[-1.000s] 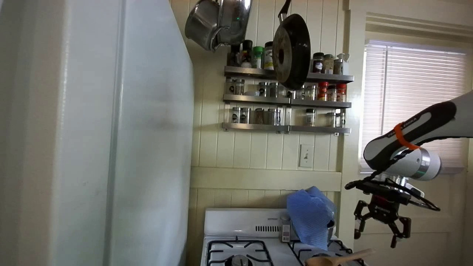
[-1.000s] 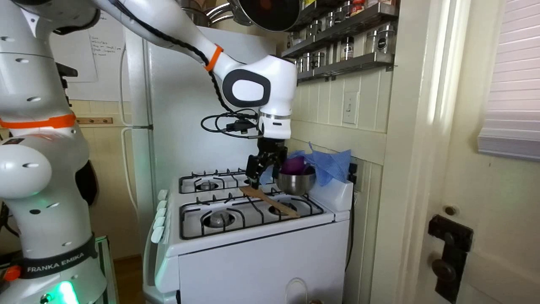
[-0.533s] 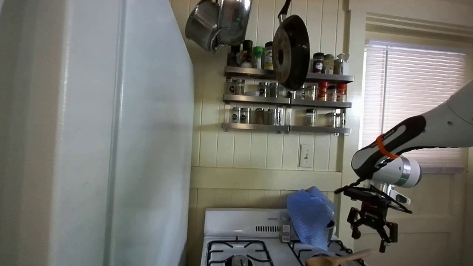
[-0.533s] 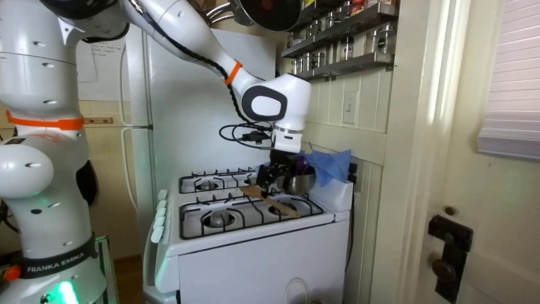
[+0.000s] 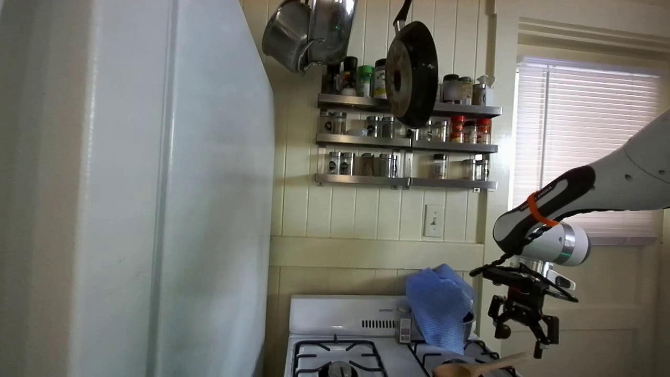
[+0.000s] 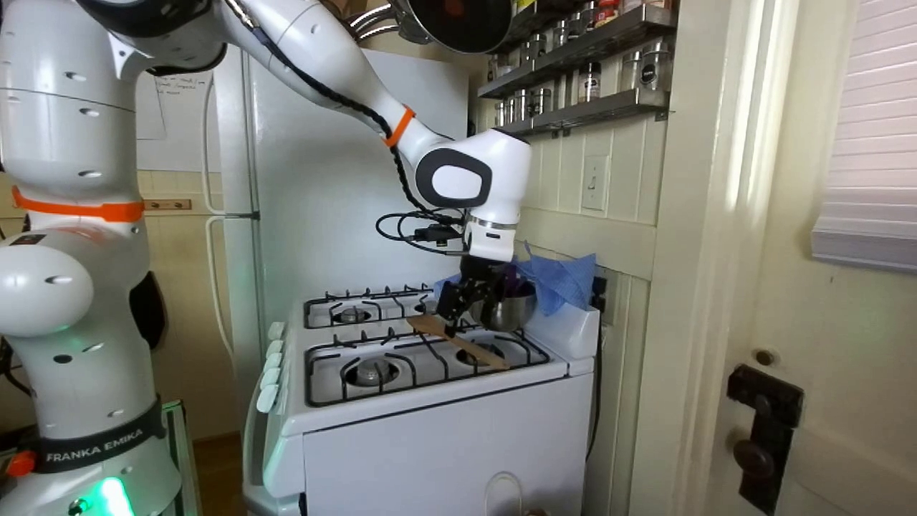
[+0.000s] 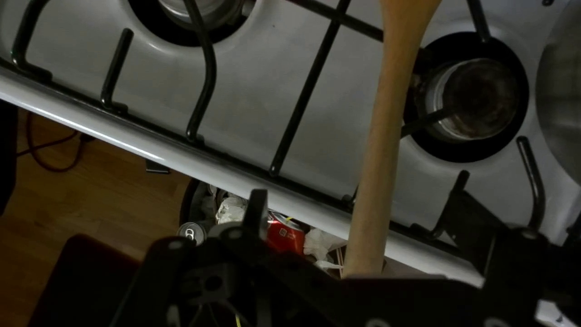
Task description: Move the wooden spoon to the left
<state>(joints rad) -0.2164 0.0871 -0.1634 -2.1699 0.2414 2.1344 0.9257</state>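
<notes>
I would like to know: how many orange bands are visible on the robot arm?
2 in view. One band is on the forearm, in both exterior views; the other band is on the thick upright part. More may be hidden.

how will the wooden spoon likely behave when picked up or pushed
The wooden spoon is probably stiff, being wood, and fairly light, being slim. Pushed, it may catch or pivot, since it lies across the grate bars.
</notes>
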